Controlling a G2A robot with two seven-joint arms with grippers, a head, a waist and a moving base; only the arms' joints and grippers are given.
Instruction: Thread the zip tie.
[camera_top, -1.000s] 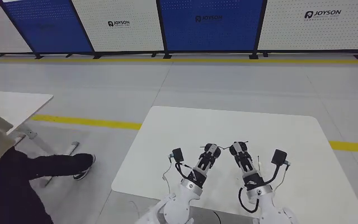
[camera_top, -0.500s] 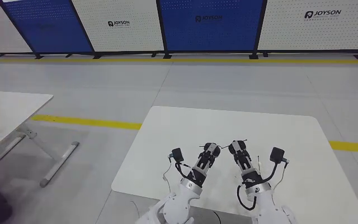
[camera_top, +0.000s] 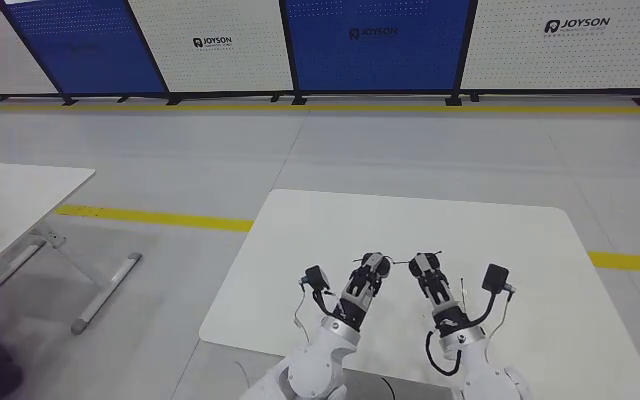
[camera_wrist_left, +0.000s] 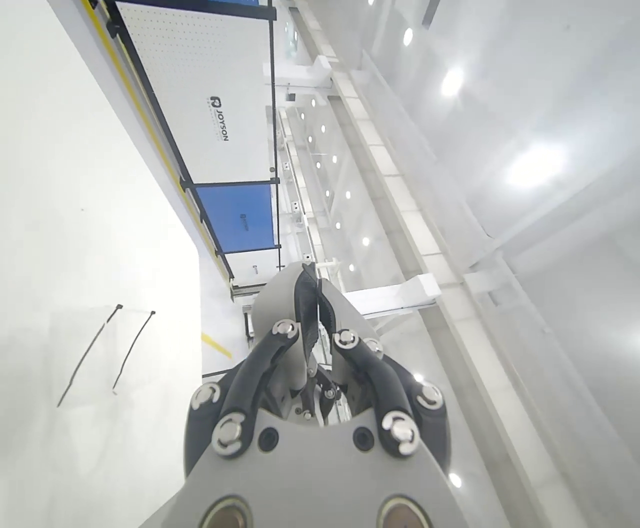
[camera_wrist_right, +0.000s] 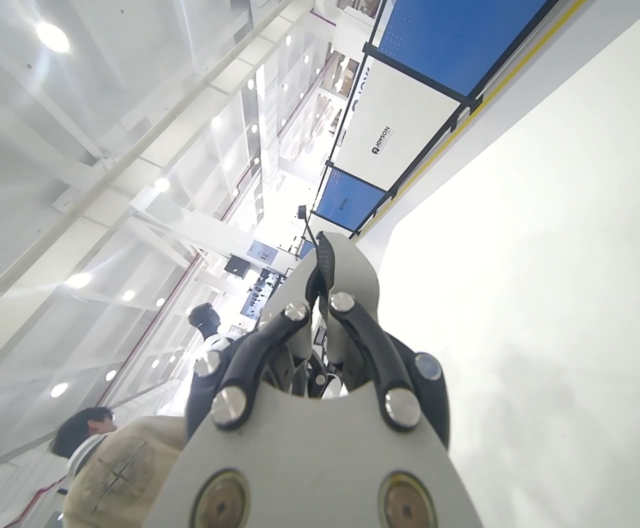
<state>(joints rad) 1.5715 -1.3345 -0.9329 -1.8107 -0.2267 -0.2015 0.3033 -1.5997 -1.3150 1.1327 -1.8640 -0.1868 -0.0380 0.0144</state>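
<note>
The left gripper (camera_wrist_left: 315, 290) and right gripper (camera_wrist_right: 322, 252) are each clenched on its own tie, the ends held between them over the near edge of the table (camera_top: 500, 235). The thin tail may bow or slip in the grip and miss the slot if the ends misalign.

Indus. hall w/ pegboard partitions (camera_top: 380, 45), floor tape (camera_top: 160, 217)
</note>
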